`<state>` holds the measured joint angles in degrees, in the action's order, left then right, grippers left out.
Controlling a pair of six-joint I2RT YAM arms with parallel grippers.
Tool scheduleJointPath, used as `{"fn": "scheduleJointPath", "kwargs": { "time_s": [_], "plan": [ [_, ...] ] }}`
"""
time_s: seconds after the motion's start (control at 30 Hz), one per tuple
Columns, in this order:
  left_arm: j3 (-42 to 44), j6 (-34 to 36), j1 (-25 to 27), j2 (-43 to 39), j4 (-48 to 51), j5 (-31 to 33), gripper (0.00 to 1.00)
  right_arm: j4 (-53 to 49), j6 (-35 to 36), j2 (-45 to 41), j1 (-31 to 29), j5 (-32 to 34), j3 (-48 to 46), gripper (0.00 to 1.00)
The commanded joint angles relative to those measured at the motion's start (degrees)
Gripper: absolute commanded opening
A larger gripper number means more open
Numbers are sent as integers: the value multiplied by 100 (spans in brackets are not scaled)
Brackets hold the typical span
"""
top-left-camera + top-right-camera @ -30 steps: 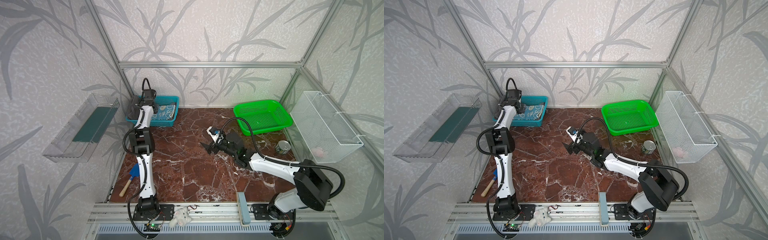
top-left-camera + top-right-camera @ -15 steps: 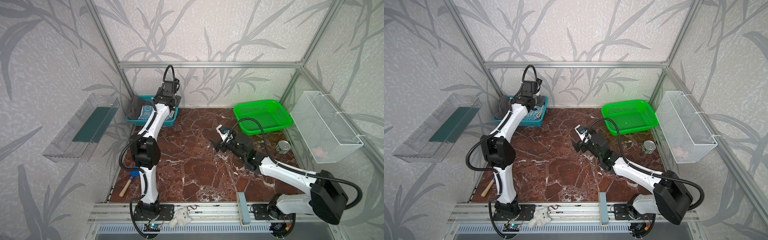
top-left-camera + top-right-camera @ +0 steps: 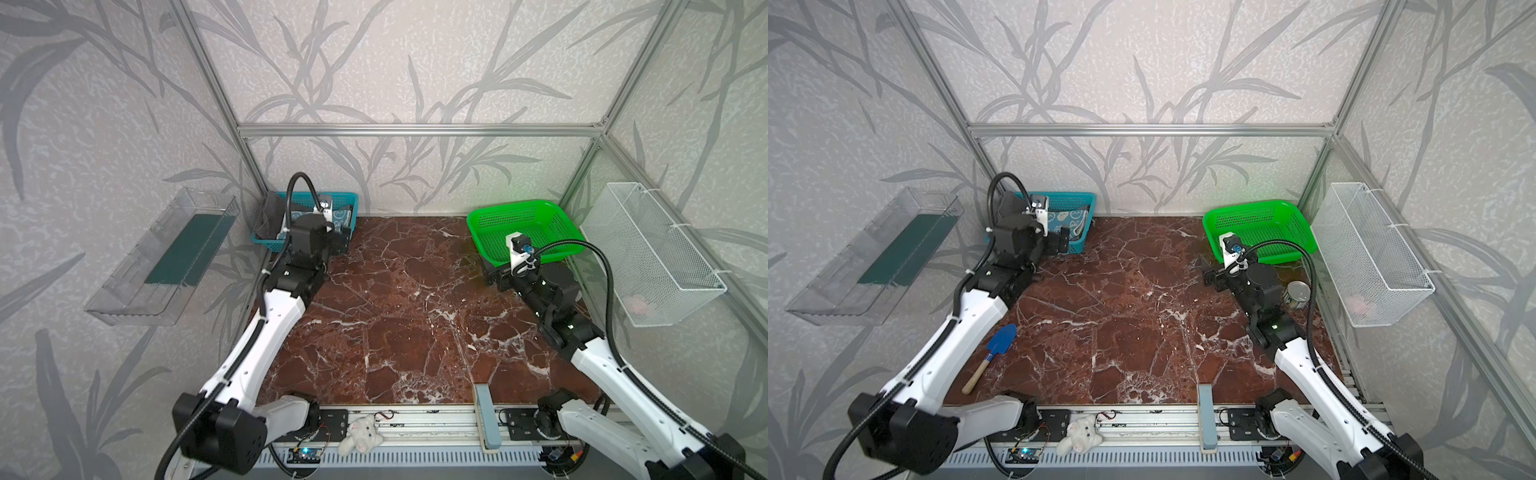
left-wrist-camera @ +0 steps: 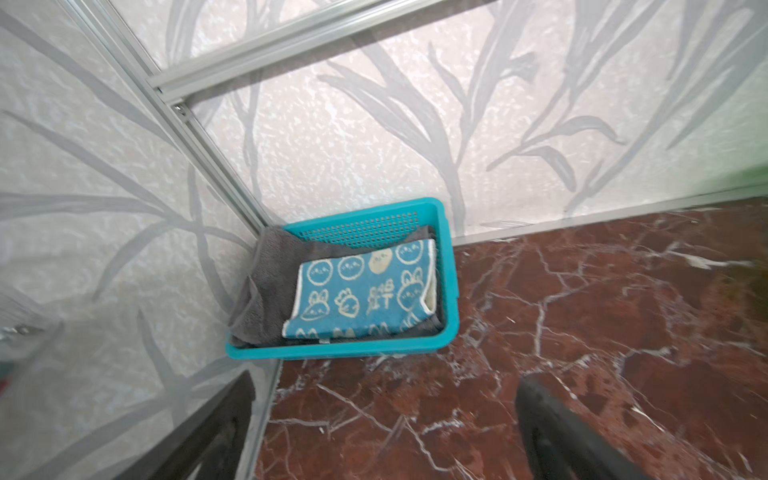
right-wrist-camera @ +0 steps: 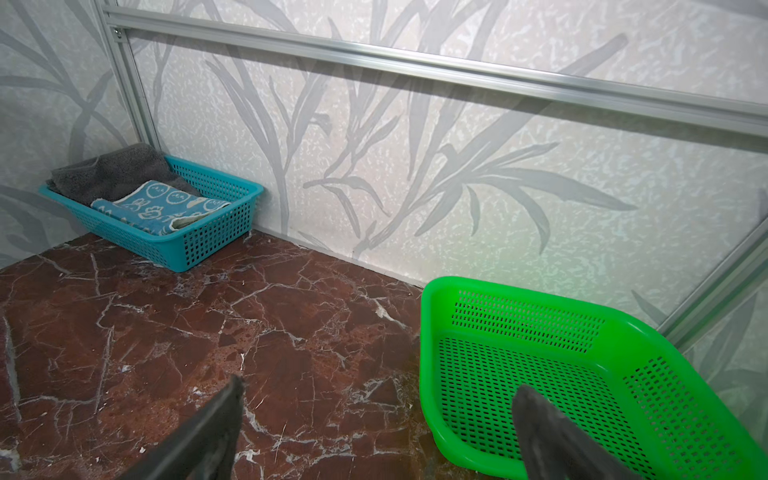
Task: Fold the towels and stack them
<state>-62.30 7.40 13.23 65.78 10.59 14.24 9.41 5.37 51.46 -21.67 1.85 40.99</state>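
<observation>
— We're seeing bright, even, diffuse light here; only faint, soft-edged shadows are lying on the marble tabletop (image 3: 415,332).
— We're also noticing the green basket (image 5: 519,374) throwing a green cast onto the wall (image 5: 498,249) behind it. The left wrist view is smearing slightly, softening the teal towel (image 4: 365,295).
</observation>
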Motion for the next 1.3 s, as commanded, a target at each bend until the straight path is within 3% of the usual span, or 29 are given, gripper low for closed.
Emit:
{"fn": "scheduleJointPath", "kwargs": {
  "time_s": [0.0, 0.23, 0.4, 0.6, 0.73, 0.83, 0.93, 1.03, 1.2, 1.27],
  "plan": [
    [832, -634, 47, -514, -453, -712, 99, -228, -201, -139, 96, -163, -58, 99],
    [2393, -1383, 79, -1473, -854, -232, 99, -187, -1154, -443, 453, -108, -201, 99],
    [3209, -1753, 74, -1824, -917, 428, 99, -1170, -1617, -675, 818, 583, -284, 99],
    [3678, -1994, 79, -1947, -997, 732, 99, -1994, -2055, -408, 1104, 452, -612, 99],
    [3801, -1994, 74, -1719, -1380, 962, 99, -1974, -2300, 155, 1182, 373, -763, 90],
    [3940, -1865, 75, -1508, -1796, 986, 99, -1681, -1990, 603, 1191, 492, -770, 77],
    [4002, -1620, 66, -1374, -2125, 1190, 99, -1199, -1455, 972, 1192, 550, -789, 75],
    [4247, -1268, 70, -1274, -2788, 1368, 99, -531, -1093, 1336, 1192, 606, -926, 80],
    [4566, -1206, 15, -702, -3920, 1808, 99, 303, -679, 1774, 1200, 588, -1058, 100],
    [4555, -1222, -4, -337, -4227, 1853, 99, 622, -467, 1956, 1200, 536, -1088, 99]
  ]
}}
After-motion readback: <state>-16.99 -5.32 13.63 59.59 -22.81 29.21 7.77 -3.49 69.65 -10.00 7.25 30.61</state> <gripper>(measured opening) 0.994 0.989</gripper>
